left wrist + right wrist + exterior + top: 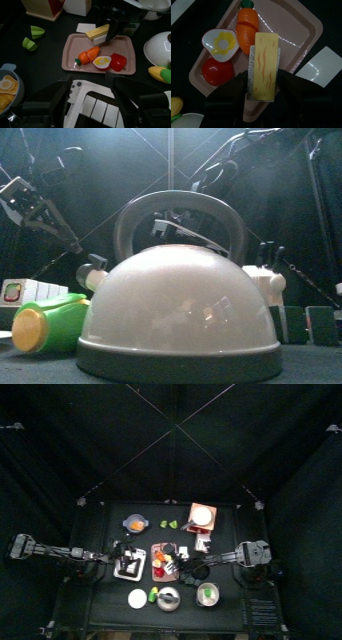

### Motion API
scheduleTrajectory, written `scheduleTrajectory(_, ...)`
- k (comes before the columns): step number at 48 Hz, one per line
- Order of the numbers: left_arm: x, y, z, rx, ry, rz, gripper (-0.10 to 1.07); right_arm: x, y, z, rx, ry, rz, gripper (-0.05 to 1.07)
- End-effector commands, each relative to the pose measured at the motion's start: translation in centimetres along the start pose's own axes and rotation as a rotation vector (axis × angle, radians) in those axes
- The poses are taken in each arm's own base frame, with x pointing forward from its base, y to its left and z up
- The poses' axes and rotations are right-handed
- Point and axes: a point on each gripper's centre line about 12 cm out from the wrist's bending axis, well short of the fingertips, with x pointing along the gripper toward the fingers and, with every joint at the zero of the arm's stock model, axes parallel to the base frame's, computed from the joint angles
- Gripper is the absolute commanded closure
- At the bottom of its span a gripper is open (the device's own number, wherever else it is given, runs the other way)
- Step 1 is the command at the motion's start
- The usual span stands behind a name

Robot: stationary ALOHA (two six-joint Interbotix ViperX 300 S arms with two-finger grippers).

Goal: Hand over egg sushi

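Yellow and striped, the egg sushi [264, 70] sits clamped between the right gripper [263, 80]'s two black jaws, one pressing each long side, and it hangs just above the pink tray [304, 31]. From the left wrist view the same piece [97, 33] shows up over the tray's far edge [69, 52], with the right arm's dark fingers [115, 28] wrapped around it. On the tray lie a carrot [247, 21], a cut half of a red vegetable with a white and yellow inside and a red tomato-like piece [216, 71], close together. A white card [324, 64] lies on the black table just beside the tray.

Over on the other side, the left gripper [92, 102] hovers with its jaws spread wide over a white block with black stripes [94, 106], not touching the sushi. Two green wedges [32, 38] rest well apart from the tray, and a blue pan [9, 87] with yellow contents sits near the left arm.

Up front, a big white kettle [181, 303] fills the front view, a green-and-yellow corn cob lying beside it.
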Motion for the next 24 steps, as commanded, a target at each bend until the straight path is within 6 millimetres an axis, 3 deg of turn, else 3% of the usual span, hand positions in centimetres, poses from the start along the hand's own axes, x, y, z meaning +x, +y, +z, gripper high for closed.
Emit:
scheduleTrajectory(1, 0.0, -0.1, 0.7, 0.0, -0.017, -0.003, 0.07, -2.1, 0.7, 1.3, 0.009, -0.043, 0.051, 0.42)
scheduleTrajectory(10, 0.0, -0.5, 0.8, 0.007, -0.021, -0.033, 0.07, -3.1, 1.8, 1.7, -0.016, -0.079, 0.106, 0.42)
scheduleTrajectory(24, -0.2, -3.4, 2.5, 0.055, -0.056, -0.252, 0.06, -6.5, 5.2, 2.1, -0.24, -0.271, 0.299, 0.42)
